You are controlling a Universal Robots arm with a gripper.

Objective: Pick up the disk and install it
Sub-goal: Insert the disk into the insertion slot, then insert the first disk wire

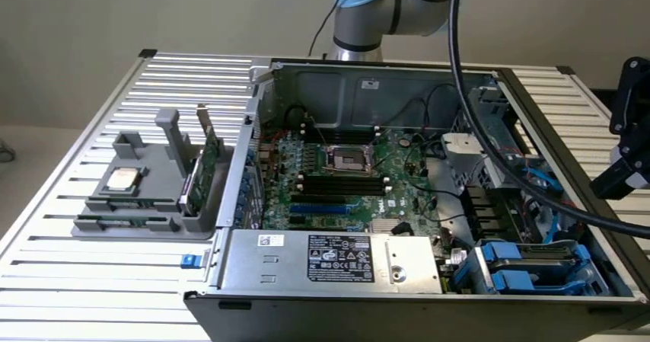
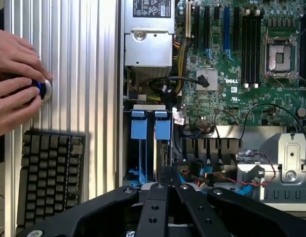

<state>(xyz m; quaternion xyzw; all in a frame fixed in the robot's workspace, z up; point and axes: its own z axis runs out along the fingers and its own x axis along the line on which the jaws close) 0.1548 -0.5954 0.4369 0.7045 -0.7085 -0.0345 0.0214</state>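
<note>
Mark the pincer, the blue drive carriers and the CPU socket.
pincer (image 2: 168, 174): wrist view, between its shut fingertips.
blue drive carriers (image 2: 138, 129): wrist view, one carrier's front tab.
CPU socket (image 1: 343, 159): exterior view, socket centre.

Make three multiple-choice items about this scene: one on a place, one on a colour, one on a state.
1. Where does the gray tray with the chip stand in the exterior view?
A. on the table, at the case's left
B. inside the case
C. on the floor

2. What colour are the drive brackets?
A. red
B. blue
C. yellow

3. How is the gripper?
A. wide open
B. shut
C. holding the chip

Answers: 1 A, the tray stands on the table beside the case; 2 B, they show blue in both views; 3 B, it is closed tight in the wrist view.
</note>
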